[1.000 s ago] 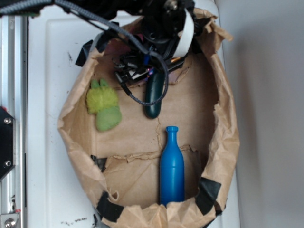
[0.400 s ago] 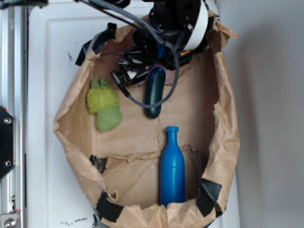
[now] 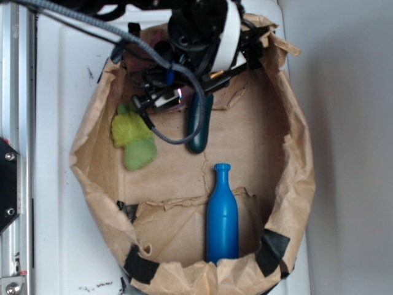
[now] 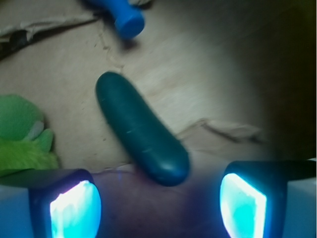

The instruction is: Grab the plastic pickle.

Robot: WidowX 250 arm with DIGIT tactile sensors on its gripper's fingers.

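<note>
Your gripper [image 4: 158, 203] hangs over the pickle [image 4: 141, 131], jaws spread wide and empty; pickle lies skewed, so rotate before you descend.

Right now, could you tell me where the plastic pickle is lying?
In the exterior view the plastic pickle lies on the paper bag floor, just under the gripper, between the green plush toy and the blue bottle.

plastic pickle [image 3: 198, 126] top hidden under arm, blue bottle [image 4: 119, 13] cropped
</note>
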